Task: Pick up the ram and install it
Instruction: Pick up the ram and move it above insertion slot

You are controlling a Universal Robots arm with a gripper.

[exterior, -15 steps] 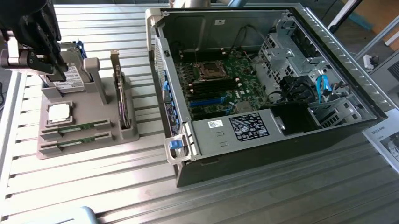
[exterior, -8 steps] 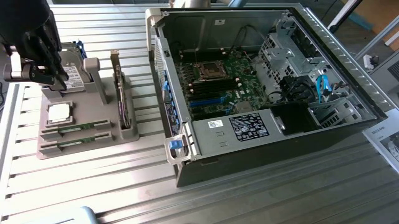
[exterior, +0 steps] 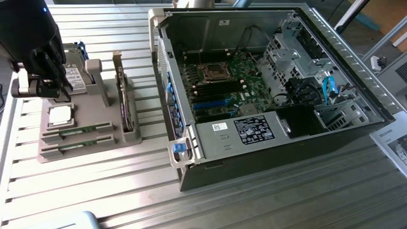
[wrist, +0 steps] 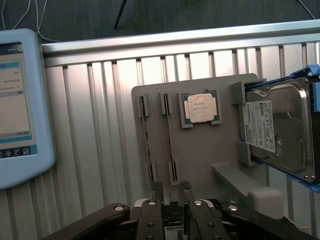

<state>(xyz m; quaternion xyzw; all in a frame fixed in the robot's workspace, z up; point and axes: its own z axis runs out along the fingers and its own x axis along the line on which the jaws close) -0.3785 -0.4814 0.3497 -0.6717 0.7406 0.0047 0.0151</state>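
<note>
Pincer [wrist: 171, 189] spread, seemingly over ram [wrist: 170, 142].

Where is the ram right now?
Two ram sticks stand on edge in the grey holder at the exterior view's left, next to the square processor chip, apart from the open computer case.

**Q:** What does the grey holder [wrist: 200, 160] on the ribbed bench [wrist: 95, 150] carry?
**A:** Two ram sticks on edge: one ram stick [wrist: 170, 142] just beside the processor [wrist: 201, 108], a second stick [wrist: 146, 140] parallel to it, and a hard drive [wrist: 275, 130].
**Q:** The pincer [wrist: 171, 189]?
**A:** Fingers apart, flanking the first stick's end.
</note>
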